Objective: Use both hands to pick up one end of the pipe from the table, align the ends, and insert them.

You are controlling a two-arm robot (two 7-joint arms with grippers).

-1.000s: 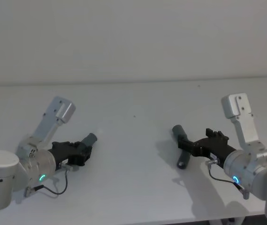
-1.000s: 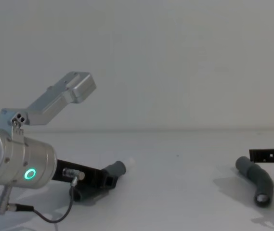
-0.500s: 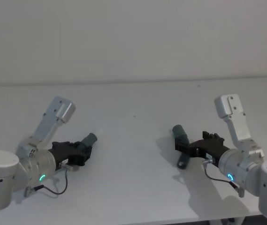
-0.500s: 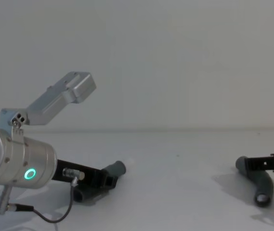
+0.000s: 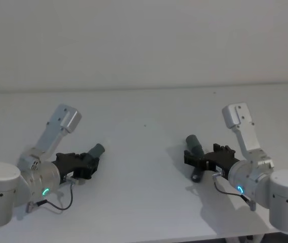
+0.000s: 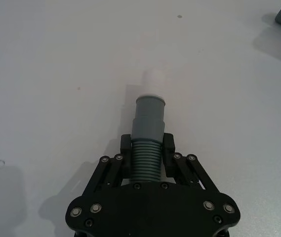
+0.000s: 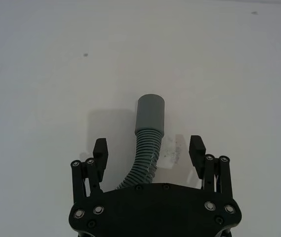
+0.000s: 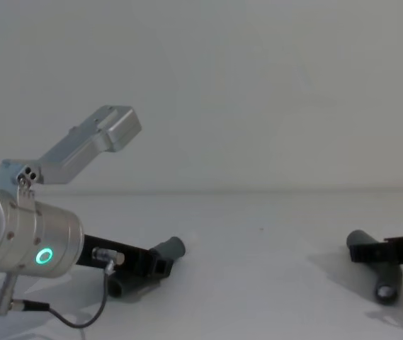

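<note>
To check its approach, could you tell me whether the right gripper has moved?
Yes: the right gripper has advanced leftward and now straddles the unmoved pipe piece.

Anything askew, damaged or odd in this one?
Nothing much. The left gripper is shut on the ribbed part of one pipe piece, with its whitish tip pointing forward. The right gripper is open around the other piece, which lies intact on the table. Only a faint speckled patch beside that piece stands out.

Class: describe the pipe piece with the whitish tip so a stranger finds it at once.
On the whitish table, look to the robot's left, where the left pincer clamps a short grey pipe piece. Unlike the other piece, its cuff ends in a narrower whitish tip.
</note>
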